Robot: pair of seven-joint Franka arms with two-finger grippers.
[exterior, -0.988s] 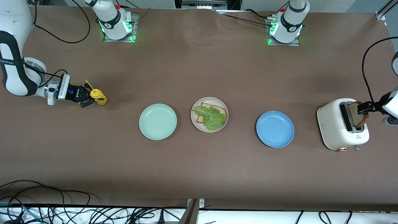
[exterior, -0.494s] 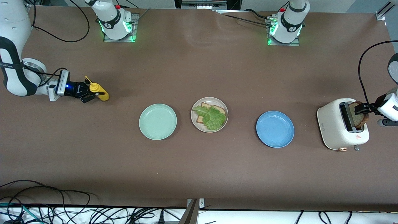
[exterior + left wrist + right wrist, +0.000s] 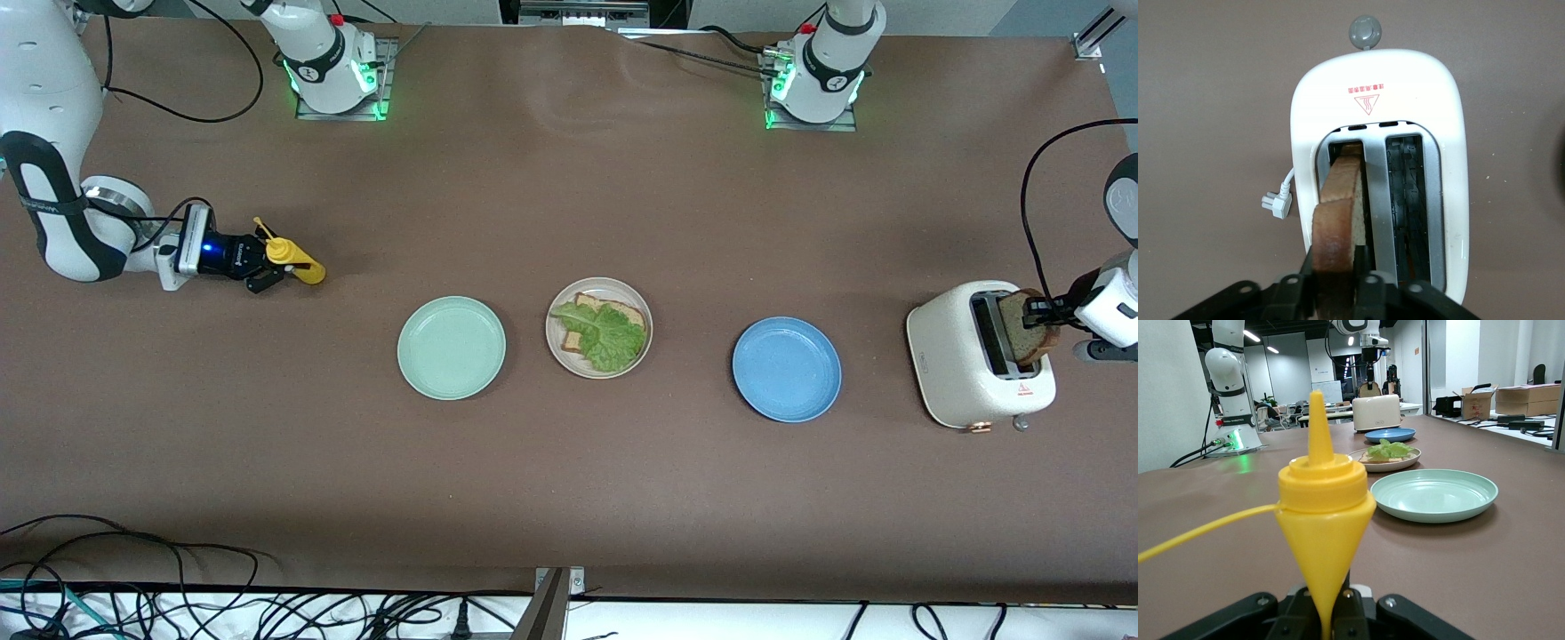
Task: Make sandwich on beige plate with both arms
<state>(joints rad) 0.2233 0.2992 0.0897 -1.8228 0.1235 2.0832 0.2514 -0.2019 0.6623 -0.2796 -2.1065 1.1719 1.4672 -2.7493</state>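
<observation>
Taking hold of the brown-crusted slice of wholegrain bread (image 3: 1338, 227) that stands in a slot of the white two-slot toaster (image 3: 965, 369), near the tabletop edge at the left arm's end: left gripper (image 3: 1336, 283) closing on the slice's top crust, one finger at each face. Best lifted straight up along the slot, kept upright so the crust clears the metal slot walls, then carried across over the round blue plate (image 3: 787, 369). Destination well apart: round pale beige plate (image 3: 598, 293) mid-tabletop, between the blue plate and the round mint green plate (image 3: 451, 347), already bearing one bread slice (image 3: 613, 313) under a ruffled green lettuce leaf (image 3: 605, 333). Right gripper (image 3: 267, 267) near the opposite tabletop edge, clamped on a yellow cone-tipped squeeze bottle (image 3: 1321, 513), held upright.
</observation>
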